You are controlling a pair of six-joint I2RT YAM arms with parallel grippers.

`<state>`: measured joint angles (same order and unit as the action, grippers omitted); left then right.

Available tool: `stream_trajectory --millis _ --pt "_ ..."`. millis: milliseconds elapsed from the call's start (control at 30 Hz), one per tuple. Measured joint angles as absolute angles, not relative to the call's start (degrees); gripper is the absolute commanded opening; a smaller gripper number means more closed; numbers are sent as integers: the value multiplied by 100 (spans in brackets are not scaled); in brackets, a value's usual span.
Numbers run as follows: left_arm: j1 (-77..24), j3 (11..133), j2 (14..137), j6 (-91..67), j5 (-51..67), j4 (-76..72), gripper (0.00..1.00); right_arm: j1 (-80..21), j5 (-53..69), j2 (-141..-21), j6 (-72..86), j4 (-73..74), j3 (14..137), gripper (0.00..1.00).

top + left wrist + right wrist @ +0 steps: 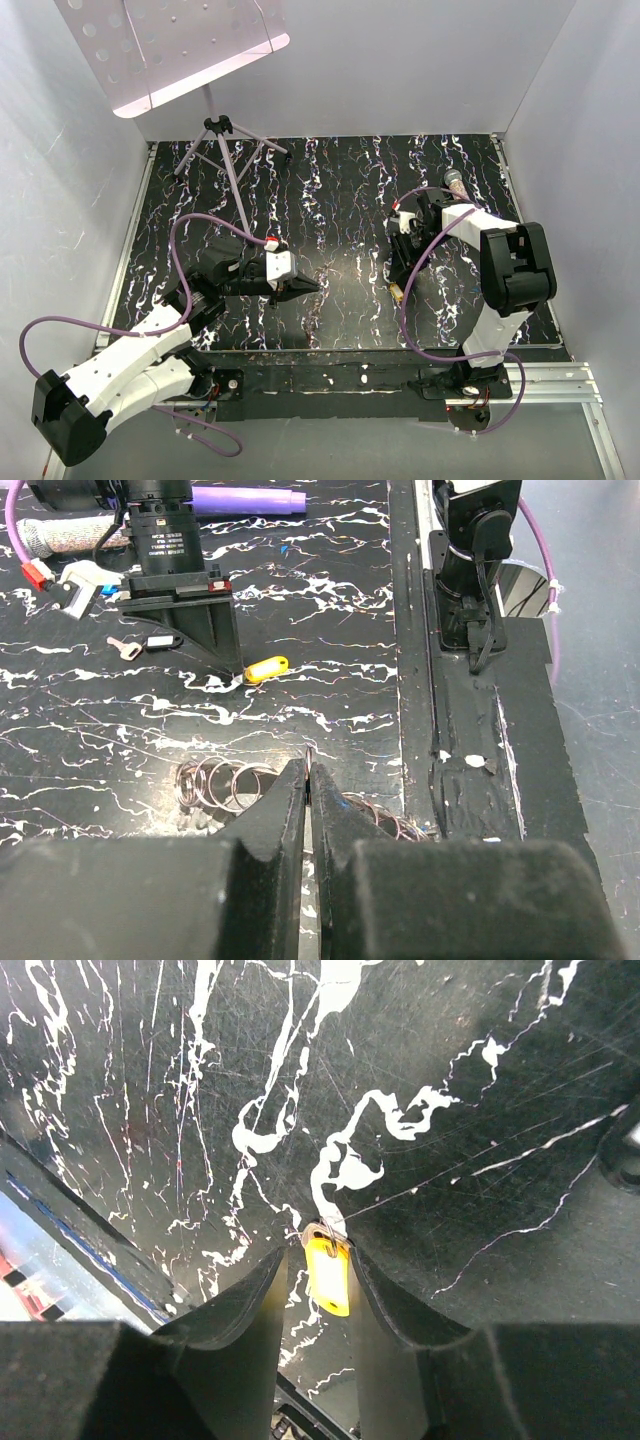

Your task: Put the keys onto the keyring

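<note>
My left gripper (312, 286) is shut high over the mat; in the left wrist view (309, 765) its tips pinch a thin metal edge of the keyring (225, 780), a coil of fine wire loops that shows on both sides of the fingers. A yellow-headed key (328, 1275) lies on the mat between the spread jaws of my right gripper (318, 1253), close to the right finger. The key also shows in the top view (397, 292) and the left wrist view (266, 668). My right gripper (400, 280) points down at it. A small pinkish key (122, 648) and a black-headed one (160, 640) lie beyond it.
A purple marker pen (245, 498) and a tube of beads (70, 530) lie behind the right gripper. A music stand (225, 130) stands at the back left. The black front rail (470, 780) and the right arm's base (475, 570) border the mat.
</note>
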<state>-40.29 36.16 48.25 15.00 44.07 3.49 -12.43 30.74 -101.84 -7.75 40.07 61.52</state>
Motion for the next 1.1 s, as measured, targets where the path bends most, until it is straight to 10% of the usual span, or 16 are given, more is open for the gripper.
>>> stream_trajectory --millis 667,1100 --pt "-4007 3540 4716 1457 4569 89 0 -1201 3699 -9756 -1594 4582 6495 45" --pt "-3721 2689 5341 -2480 6569 -5168 0 -1120 4639 -9120 -2123 4960 6499 45"
